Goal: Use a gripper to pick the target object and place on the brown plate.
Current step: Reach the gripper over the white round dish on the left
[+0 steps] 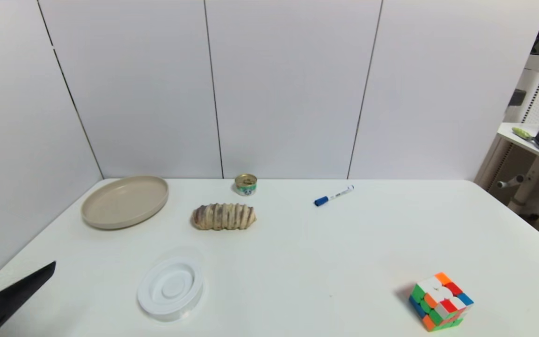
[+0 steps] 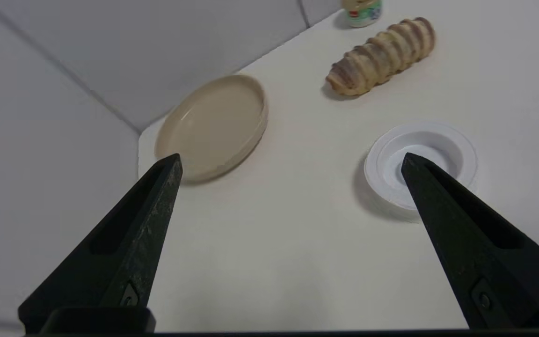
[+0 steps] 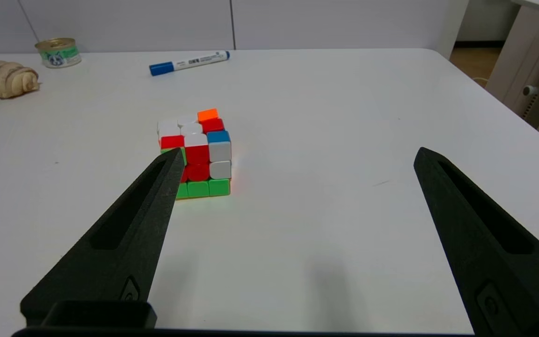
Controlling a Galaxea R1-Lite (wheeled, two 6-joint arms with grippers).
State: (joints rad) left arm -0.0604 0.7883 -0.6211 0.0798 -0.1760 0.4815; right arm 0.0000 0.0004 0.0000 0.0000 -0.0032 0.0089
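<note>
Marker (image 1: 334,194) in head and right wrist views only

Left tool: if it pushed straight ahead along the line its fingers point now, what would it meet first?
Probably bare white table. The left tool is open and aimed between the beige plate and the white ringed lid. Beyond that the bread roll lies slightly off line, though depth is unclear.

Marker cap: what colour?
Blue cap on the marker, white barrel; clearest in the right wrist view.
</note>
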